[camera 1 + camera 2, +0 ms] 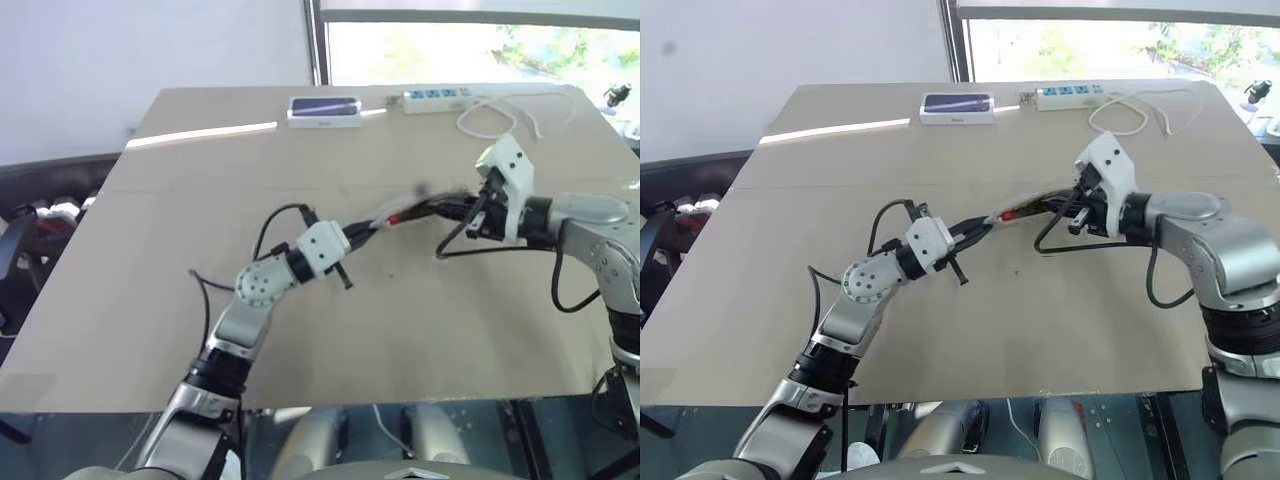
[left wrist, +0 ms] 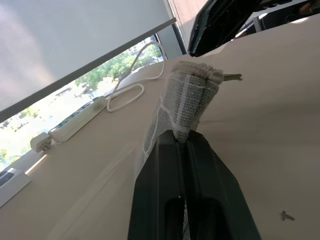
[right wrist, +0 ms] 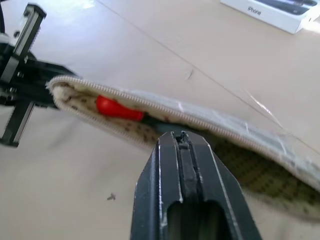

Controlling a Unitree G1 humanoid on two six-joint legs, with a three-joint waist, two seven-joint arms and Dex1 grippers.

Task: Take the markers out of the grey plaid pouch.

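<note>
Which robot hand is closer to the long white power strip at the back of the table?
Right. The right gripper is nearer the white power strip; the left gripper sits farther away.

The only readable text was the word "iPhone", printed in grey on the side of a white box (image 3: pixel 280 12) lying on the table. Nothing else in any view carried lettering, numbers or signs that could be made out.

One pouch (image 3: pixel 240 150), one marker (image 3: pixel 117 108) (red-ended).
</note>
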